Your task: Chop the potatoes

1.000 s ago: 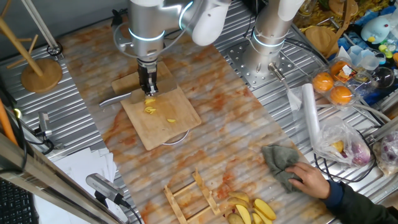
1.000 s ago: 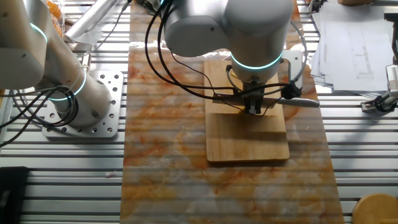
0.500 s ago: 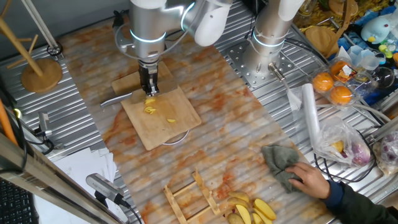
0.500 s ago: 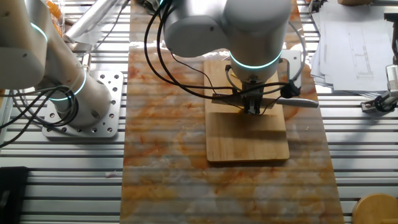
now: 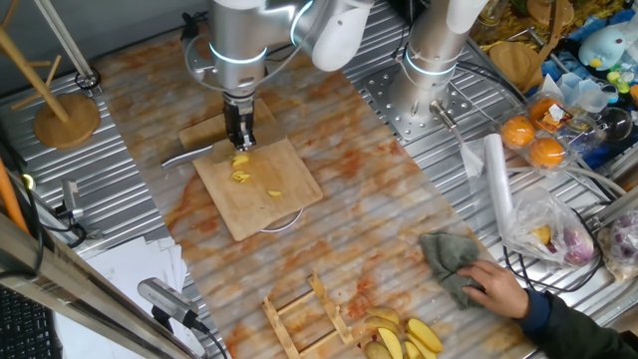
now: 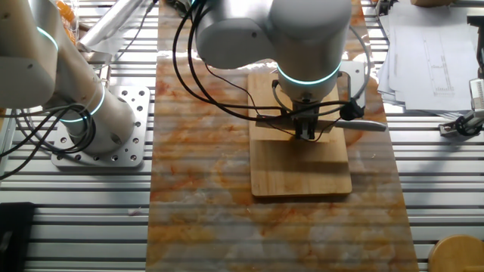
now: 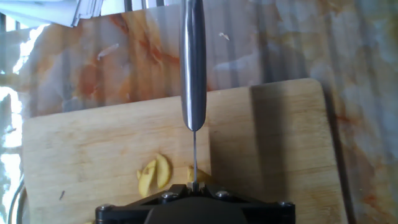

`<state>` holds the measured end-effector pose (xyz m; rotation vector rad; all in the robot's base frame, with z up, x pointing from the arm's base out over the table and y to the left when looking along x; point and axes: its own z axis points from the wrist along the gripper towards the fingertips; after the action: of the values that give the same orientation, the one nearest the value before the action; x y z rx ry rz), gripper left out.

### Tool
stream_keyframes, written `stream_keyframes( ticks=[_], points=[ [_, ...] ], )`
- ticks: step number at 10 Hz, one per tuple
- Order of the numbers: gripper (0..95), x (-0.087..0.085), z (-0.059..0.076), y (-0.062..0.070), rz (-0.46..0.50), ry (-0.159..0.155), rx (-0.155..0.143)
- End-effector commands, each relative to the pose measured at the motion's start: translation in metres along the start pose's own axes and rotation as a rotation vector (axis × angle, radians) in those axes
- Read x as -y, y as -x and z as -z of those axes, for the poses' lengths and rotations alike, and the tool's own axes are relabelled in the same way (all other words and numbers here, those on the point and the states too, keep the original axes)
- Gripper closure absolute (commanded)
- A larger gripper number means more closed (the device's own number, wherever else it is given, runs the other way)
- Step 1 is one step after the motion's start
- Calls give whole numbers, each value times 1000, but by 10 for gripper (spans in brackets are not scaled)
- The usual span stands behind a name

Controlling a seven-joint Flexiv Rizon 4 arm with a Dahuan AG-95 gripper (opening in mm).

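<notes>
Gripping a knife (image 5: 189, 155), the gripper (image 5: 239, 140) hung over the far edge of the bamboo cutting board (image 5: 259, 184) in one fixed view. Jaws were closed on the knife so the handle stuck out left, off the board. The potatoes (image 5: 241, 170) lay just below the fingers, with one loose slice (image 5: 273, 193) a little nearer mid-board. The board sat toward the far end of the marbled mat (image 5: 339, 199), still with room for the cut on every side. A person's hand (image 5: 493, 287) rested on a grey cloth (image 5: 451, 261) well to the right.

In the other fixed view, the gripper (image 6: 306, 130) sat over the board (image 6: 301, 162), far half. The knife handle (image 6: 363, 124) ran out right, roughly level. The potatoes were hidden by the wrist.

In the hand view, the knife (image 7: 193, 62) appeared edge-on: a steel spine running away from the camera, the thin blade dropping straight to the board (image 7: 112, 149). The slices (image 7: 154, 173) lay just left of the blade, another piece (image 7: 199, 175) touching it. Judgement: the blade was kept vertical and lined up over the lump for the next cut.
</notes>
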<state>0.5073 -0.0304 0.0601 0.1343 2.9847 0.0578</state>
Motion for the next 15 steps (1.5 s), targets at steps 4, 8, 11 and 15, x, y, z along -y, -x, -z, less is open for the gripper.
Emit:
stream_keyframes(
  ticks=[4, 8, 11, 15],
  points=[
    [950, 1, -3, -1, 0, -6, 2],
    [950, 0, -18, -4, 7, -30, 16],
    [950, -1, -19, -4, -10, 5, 30],
    [950, -1, -5, -1, -7, 14, 30]
  ],
)
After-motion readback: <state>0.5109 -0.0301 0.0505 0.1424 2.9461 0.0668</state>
